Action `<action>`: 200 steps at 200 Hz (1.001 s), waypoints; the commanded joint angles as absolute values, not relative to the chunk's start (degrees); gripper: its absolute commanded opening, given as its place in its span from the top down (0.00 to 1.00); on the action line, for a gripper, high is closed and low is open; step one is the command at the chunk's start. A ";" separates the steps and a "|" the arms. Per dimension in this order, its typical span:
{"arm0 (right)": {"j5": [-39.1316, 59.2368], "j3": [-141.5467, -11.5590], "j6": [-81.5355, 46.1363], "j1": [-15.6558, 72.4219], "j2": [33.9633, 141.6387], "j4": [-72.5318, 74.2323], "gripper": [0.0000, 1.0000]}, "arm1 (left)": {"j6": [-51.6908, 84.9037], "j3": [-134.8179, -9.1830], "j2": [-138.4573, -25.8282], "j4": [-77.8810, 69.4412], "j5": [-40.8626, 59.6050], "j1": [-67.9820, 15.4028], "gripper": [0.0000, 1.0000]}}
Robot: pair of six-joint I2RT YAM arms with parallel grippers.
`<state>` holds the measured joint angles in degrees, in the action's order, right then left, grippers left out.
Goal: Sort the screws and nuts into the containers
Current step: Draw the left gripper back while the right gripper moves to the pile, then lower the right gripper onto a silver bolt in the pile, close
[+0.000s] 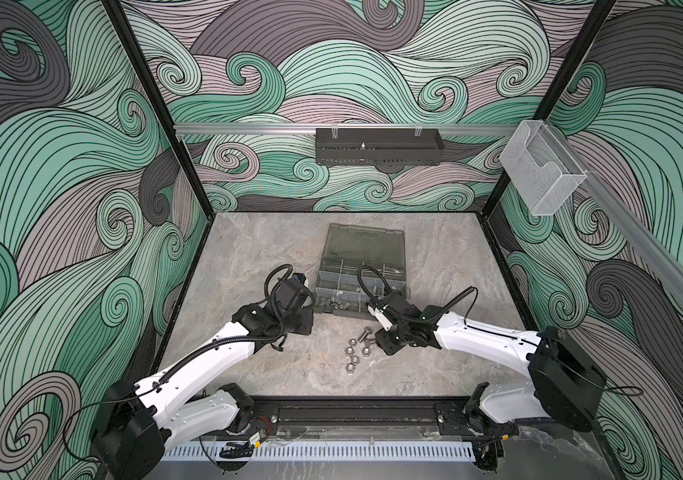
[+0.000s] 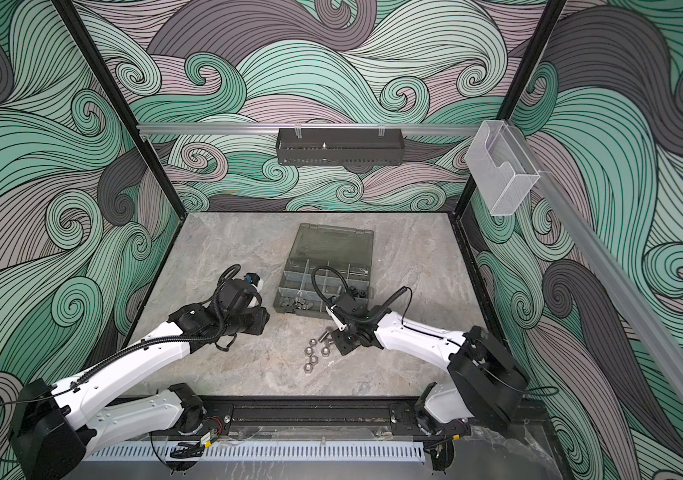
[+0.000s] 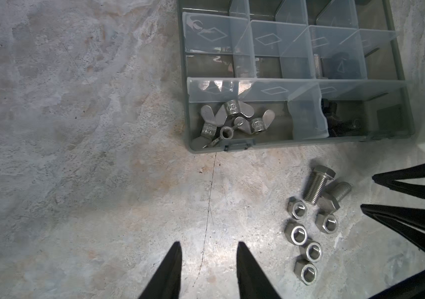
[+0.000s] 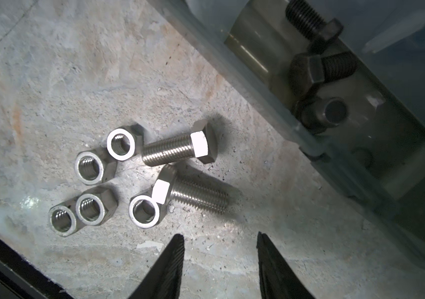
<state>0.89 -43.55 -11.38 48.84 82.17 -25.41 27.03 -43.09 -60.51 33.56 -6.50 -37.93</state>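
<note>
Across the middle of the grey stone-look table [image 1: 248,257] lies a smoky grey organizer case [image 1: 360,243]. Its lid is folded back toward the far edge, and its containers [image 3: 270,38] are split by clear dividers.

Both arms reach in from the near edge. The left end effector [image 3: 209,244] hangs over bare table off the case's near-left corner, its fingers spread and nothing between them. The right end effector [image 4: 220,234] hangs close over the loose hardware just outside the case's near wall, its fingers also spread and empty.

In the case's row closest to the near edge, one compartment holds silver wing nuts [image 3: 232,116]. The compartment beside it holds black screws [image 4: 335,67].

Between the case and the near edge, two silver screws [image 4: 177,148] lie on their sides close together, pointing opposite ways. Five silver nuts [image 4: 89,165] cluster just beside them, and one nut touches the head of a screw.
</note>
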 commanded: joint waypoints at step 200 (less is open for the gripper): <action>1.84 -48.09 -6.01 52.01 87.29 -24.44 0.52 | 29.27 -41.02 -56.35 34.55 -9.05 -37.27 0.60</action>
<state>1.45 -48.31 -4.71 51.53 89.43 -23.42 28.29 -41.39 -57.12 33.85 -8.01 -37.78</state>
